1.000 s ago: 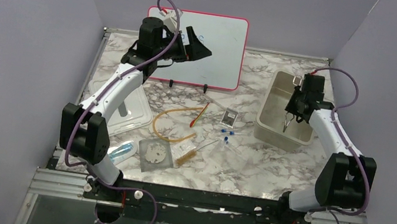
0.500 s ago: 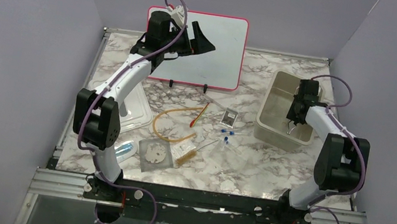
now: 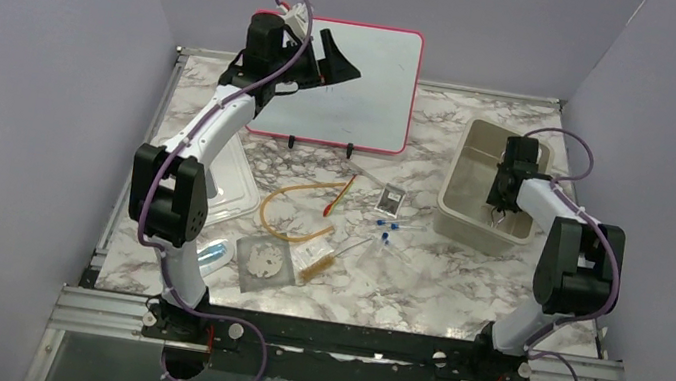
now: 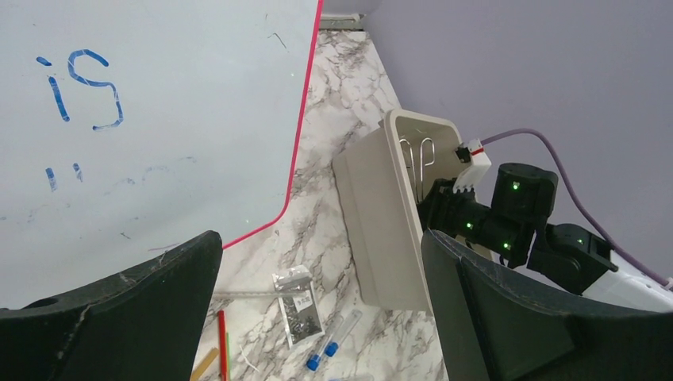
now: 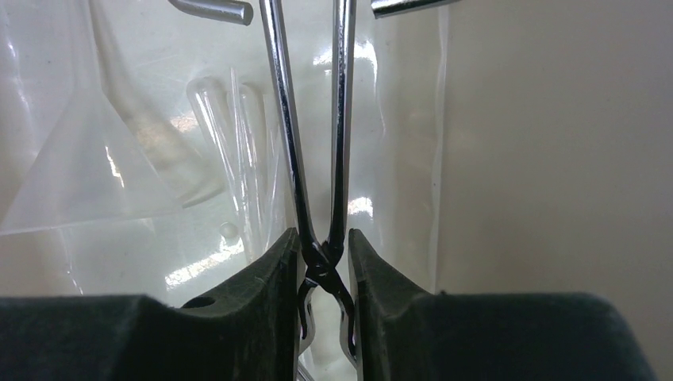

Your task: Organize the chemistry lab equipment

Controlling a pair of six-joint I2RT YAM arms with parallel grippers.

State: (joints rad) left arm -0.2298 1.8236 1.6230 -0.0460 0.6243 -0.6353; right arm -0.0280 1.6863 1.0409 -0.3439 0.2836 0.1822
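Plainly, the right gripper point(image 5: 324, 242) is down inside the bin point(image 3: 474, 233), at 3 o'clock on the tabletop point(image 3: 420, 294). Its fingers are clamped on a pair of metal tongs point(image 5: 341, 119) right at the crossing, with the dark curved tips tucked back between them. The tongs' long axis runs from the fingers toward 12 o'clock in the wrist view. It lies across the gripper's own line rather than along it, with the handle ends farthest from the grip. Under the tongs a clear packet point(image 5: 103, 175) with a funnel and slim tubes lies on the bin floor; whether metal touches it I cannot tell. I judge the step in hand to be laying the tongs in the bin. As the handle end juts out sideways, it would likely meet the packet or a wall first, and then the fingers need only part. The left gripper point(image 4: 321, 246) hangs high at 11 o'clock before the whiteboard point(image 3: 370, 84), fingers wide apart and empty. The loose items lie at 9 o'clock from the bin, the nearest almost against it. The small packet point(image 3: 391, 198) and blue-capped pieces point(image 3: 387, 226) are nearest the right arm. The tubing point(image 3: 294, 189) and dropper point(image 3: 341, 196) sit mid-table, with the mat point(image 3: 264, 263) and brush point(image 3: 317, 266) toward 7 o'clock, nearer the left arm's base.
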